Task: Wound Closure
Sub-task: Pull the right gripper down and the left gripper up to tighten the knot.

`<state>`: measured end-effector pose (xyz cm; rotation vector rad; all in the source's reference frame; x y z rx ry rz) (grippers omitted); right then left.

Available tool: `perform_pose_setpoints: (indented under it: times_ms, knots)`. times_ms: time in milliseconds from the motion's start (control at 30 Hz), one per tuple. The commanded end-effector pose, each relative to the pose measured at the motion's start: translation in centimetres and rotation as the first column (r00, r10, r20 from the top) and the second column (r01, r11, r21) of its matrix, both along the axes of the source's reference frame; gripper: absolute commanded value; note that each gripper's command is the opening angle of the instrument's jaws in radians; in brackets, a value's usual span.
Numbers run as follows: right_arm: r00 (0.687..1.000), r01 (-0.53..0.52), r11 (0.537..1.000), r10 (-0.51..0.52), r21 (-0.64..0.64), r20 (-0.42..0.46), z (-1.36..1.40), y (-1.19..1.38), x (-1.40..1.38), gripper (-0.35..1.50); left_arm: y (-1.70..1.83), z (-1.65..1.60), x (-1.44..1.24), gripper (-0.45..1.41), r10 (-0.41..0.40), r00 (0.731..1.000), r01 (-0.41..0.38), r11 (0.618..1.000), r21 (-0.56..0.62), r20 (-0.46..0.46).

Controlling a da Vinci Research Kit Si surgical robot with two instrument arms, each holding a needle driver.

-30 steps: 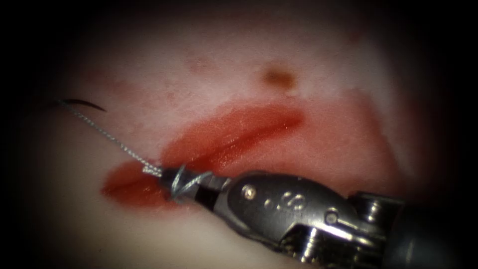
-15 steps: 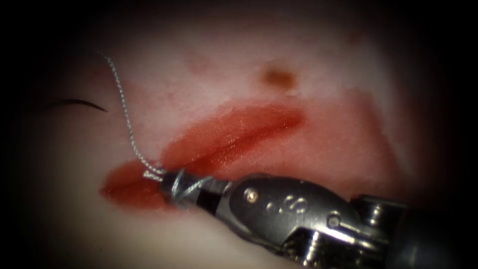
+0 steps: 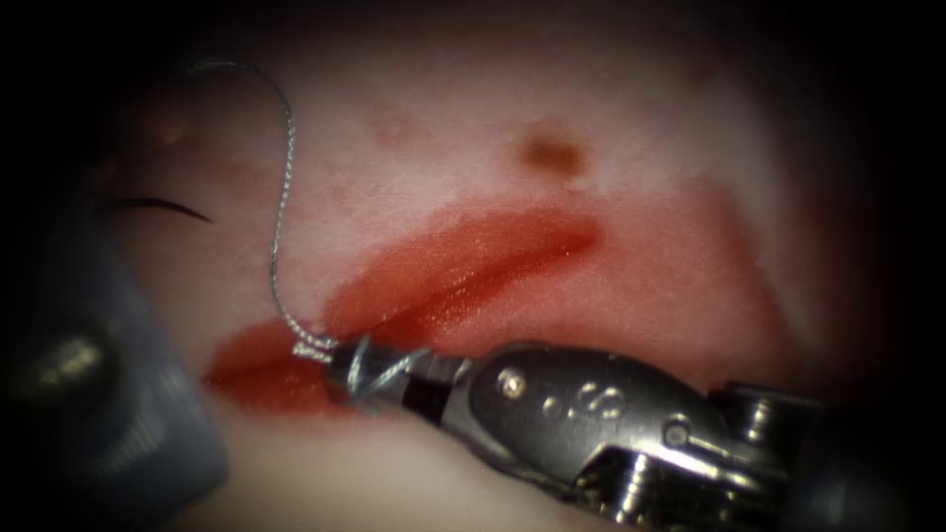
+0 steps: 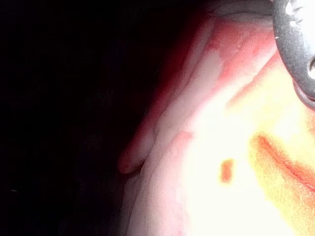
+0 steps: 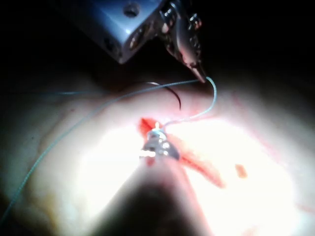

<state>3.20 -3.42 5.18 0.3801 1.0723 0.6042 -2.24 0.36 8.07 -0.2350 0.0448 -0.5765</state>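
**stitchfan:** Going left to right in the endoscope view, the left tool (image 5: 199, 73) comes first as a blurry grey rounded bulk low at the picture's edge. The right wrist view shows its business end better: shiny metal jaws tapering to a point, pinched together on the thread (image 3: 279, 217).

**knot_nerd:** And the needle (image 3: 158, 207)?

**stitchfan:** It's a thin dark arc lying on the pale tissue (image 3: 414, 167), left of the cut (image 3: 512, 258). Neither tool has it. It's well apart from the right tool's tip and off to one side of the thread. Whether either end sits in the tissue is too small to tell.

**knot_nerd:** What's the thread like?

**stitchfan:** Silvery, twisted and braided-looking. It rises from the left end of the cut, runs up and hooks over leftward near the top. In the right wrist view it curves from the left tool's tip down to the right tool, and a second long strand trails away across the tissue.

**knot_nerd:** And the right tool (image 3: 340, 365)?

**stitchfan:** It's dull grey steel with a stamped body and a rivet, coming in from the right. Its jaws are closed together right at the cut's left end. A couple of thread loops are wound around them, and a short frayed bit is gripped at the very tip.

**knot_nerd:** The wound itself?

**stitchfan:** It's a long slanting slit, glossy with red fluid (image 3: 463, 266), climbing to the right. The tissue around it is smooth, pinkish and wet-looking. A small brown spot (image 3: 552, 153) sits above the cut's right end.
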Motion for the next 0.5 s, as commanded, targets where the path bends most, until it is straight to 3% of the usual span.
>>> perform_pose_setpoints:
  times_ms: [33, 500]
  knots:
    - [1.0, 0.0, 1.0, 0.0, -0.003, -0.006, -0.04, 0.07, 0.1, -0.35, 0.13, -0.04, -0.03, -0.45, 0.003, 1.0, -0.003, 1.0, -0.008, 0.002]
    - [1.0, 0.012, 1.0, -0.012, 0.002, -0.016, -0.04, 0.04, 0.12, -0.35, 0.08, -0.01, -0.02, -0.45, -0.014, 0.999, 0.014, 1.0, -0.017, 0.029]
